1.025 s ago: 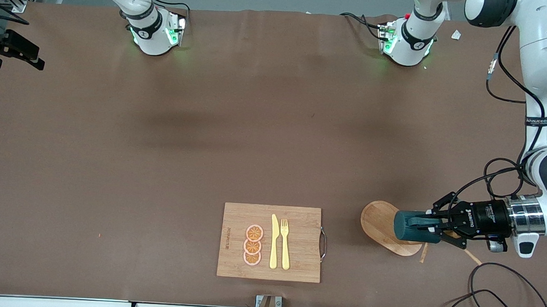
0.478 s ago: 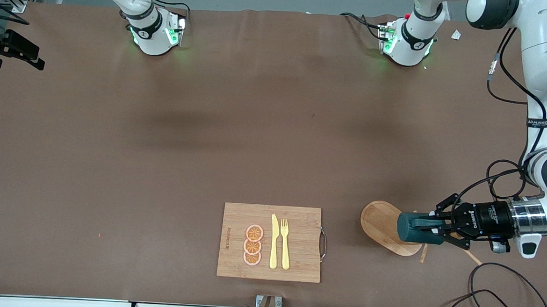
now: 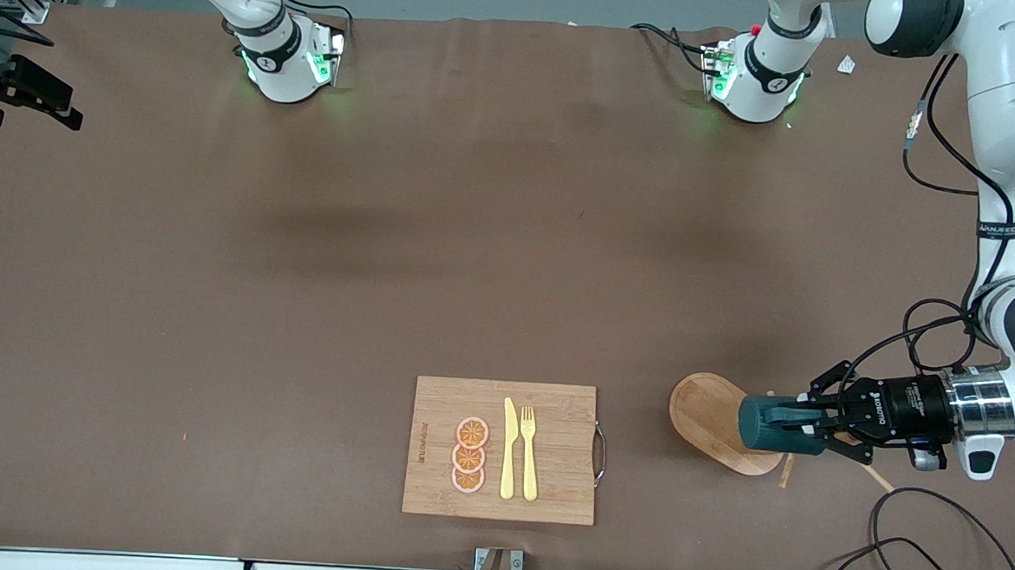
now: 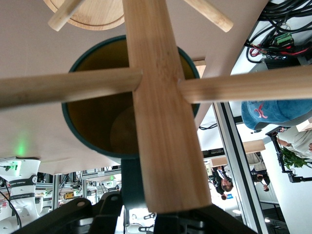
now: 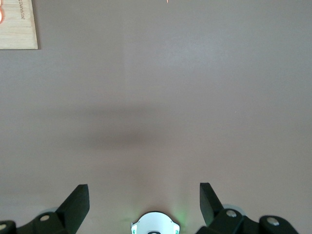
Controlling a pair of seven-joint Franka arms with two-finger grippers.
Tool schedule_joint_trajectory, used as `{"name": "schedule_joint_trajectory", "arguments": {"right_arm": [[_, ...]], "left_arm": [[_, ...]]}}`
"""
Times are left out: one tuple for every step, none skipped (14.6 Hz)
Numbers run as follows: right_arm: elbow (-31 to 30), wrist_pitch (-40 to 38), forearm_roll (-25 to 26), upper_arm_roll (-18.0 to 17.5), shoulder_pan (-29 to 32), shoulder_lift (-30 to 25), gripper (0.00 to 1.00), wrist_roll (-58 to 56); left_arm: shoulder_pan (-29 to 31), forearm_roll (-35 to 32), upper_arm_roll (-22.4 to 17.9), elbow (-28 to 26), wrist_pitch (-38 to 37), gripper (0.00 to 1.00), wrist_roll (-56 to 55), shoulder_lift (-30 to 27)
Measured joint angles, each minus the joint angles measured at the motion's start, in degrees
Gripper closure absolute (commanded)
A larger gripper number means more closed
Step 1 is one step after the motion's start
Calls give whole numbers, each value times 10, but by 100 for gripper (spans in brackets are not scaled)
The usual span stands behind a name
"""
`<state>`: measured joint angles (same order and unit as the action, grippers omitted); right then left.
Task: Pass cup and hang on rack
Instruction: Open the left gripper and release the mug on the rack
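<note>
Hanging step in hand: cup at the rack

The cup (image 3: 765, 423) lay sideways over the rack (image 3: 709, 413), clamped in the left gripper (image 3: 800, 425); next, I judged, that gripper needed to open and let it go. Right gripper (image 5: 145, 204) waited, fingers wide, well apart from the rack.

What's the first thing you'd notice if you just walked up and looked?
The left gripper holding a teal cup sideways over the wooden mug rack, at the left arm's end of the table. Next, the cutting board with yellow cutlery and orange slices, at the table's edge nearest the front camera.
</note>
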<state>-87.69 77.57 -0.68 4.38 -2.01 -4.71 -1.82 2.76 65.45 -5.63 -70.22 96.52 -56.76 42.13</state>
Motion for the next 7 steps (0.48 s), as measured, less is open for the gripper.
{"name": "schedule_joint_trajectory", "arguments": {"right_arm": [[0,-1,0,0,0,0,0,0],[0,-2,0,0,0,0,0,0],[0,-2,0,0,0,0,0,0],[0,-2,0,0,0,0,0,0],[0,-2,0,0,0,0,0,0],[0,-3,0,0,0,0,0,0],[0,-3,0,0,0,0,0,0]], "left_arm": [[0,0,0,0,0,35,3,0],[0,0,0,0,0,19,4,0],[0,0,0,0,0,0,4,0],[0,0,0,1,0,0,5,0],[0,0,1,3,0,0,5,0],[0,0,2,5,0,0,5,0],[0,0,4,7,0,0,5,0]]}}
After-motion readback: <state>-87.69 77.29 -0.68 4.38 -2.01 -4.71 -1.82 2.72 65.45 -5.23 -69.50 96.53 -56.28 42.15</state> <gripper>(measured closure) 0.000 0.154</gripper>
